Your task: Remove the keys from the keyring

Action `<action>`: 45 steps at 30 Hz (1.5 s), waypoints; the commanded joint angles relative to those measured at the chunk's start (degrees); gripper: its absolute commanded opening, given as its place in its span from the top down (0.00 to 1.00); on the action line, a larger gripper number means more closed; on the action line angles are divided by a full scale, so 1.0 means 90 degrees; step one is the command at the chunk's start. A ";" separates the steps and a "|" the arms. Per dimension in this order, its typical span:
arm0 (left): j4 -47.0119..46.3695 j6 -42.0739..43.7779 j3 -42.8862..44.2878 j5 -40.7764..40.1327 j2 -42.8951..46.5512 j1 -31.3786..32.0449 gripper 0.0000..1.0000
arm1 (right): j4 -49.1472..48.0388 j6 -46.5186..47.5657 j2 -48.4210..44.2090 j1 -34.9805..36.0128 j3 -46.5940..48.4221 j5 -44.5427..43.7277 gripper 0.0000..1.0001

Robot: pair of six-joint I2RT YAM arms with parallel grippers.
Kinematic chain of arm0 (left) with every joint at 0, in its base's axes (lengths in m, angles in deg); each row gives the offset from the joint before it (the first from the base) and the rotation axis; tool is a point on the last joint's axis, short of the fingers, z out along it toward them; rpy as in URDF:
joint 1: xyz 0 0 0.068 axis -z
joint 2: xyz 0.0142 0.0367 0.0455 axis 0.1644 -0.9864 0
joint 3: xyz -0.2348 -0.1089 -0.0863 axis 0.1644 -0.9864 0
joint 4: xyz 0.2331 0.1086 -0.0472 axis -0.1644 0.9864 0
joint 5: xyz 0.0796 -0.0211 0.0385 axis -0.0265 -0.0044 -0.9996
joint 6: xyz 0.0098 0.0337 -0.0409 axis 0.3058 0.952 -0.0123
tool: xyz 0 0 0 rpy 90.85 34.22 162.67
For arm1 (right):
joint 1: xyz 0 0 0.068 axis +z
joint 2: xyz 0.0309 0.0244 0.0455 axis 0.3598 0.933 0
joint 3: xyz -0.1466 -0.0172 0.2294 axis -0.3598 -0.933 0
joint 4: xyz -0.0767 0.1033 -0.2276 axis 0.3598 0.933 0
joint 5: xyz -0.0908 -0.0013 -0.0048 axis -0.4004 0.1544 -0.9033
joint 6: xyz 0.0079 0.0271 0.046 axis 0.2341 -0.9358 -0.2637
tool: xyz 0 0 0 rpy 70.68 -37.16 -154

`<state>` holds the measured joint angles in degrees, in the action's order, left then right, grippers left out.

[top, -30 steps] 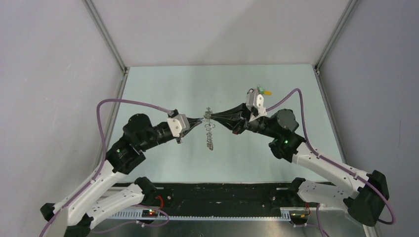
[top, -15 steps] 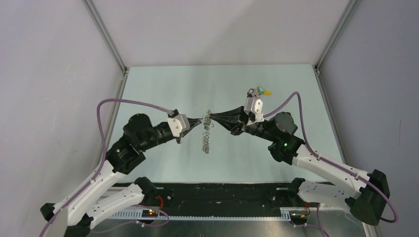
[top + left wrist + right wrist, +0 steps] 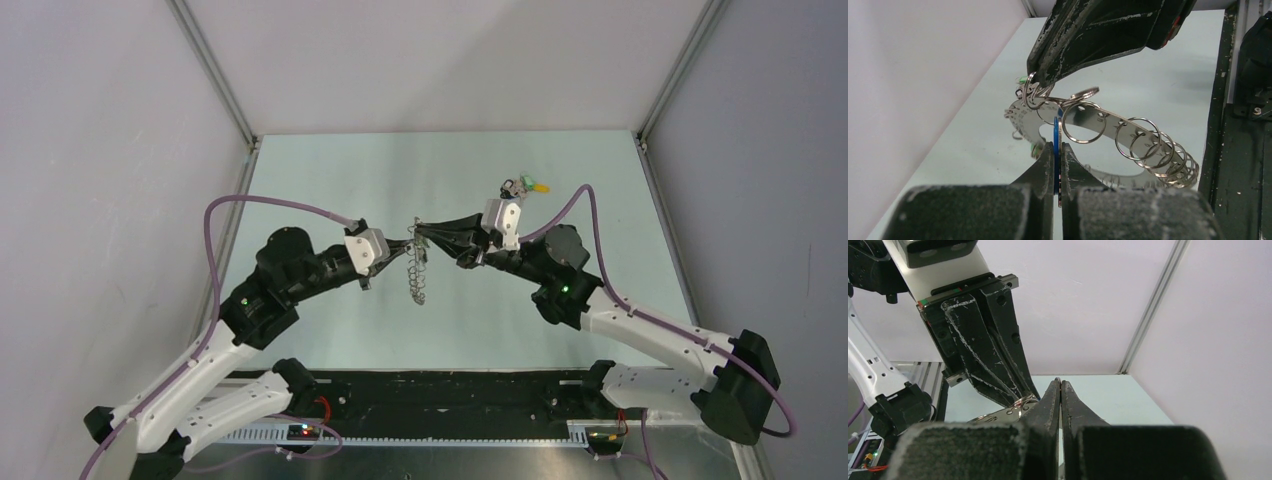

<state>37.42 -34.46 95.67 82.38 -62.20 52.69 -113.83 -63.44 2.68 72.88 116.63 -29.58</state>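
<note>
Silver keyring (image 3: 416, 275) dangles over table (image 3: 330, 180) middle between left claw (image 3: 407, 243), right claw (image 3: 421, 228).

**Bright metal, scuffed black tools**

The keyring (image 3: 1109, 119) is polished silver metal, mirror-glossy, and its thin split rings (image 3: 1175, 162) shine the same way. The blue key (image 3: 1055, 131) has a smooth plastic head. The left tool (image 3: 1056, 147) is matt black with a rough, grainy near face. The right tool (image 3: 1040, 82) is matt black too, scuffed with pale scratches. The tabletop (image 3: 330, 180) is smooth pale green with a faint sheen.
</note>
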 commanded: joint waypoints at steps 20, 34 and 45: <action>-0.0033 0.0013 0.0020 -0.0537 0.0172 -0.0014 1.00 | 0.0388 0.1256 -0.0322 0.0347 0.0328 -0.1776 1.00; -0.0035 0.0029 0.0020 -0.0827 0.0265 -0.0012 1.00 | 0.1438 0.1202 -0.0587 0.0425 0.0068 -0.1869 1.00; -0.0048 0.0024 0.0018 -0.0664 0.0300 -0.0012 1.00 | 0.1875 0.0833 -0.0561 0.0426 -0.0112 -0.0759 0.80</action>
<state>39.24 -34.42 95.43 76.89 -61.26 52.79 -98.64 -55.22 -1.17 77.16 115.71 -40.16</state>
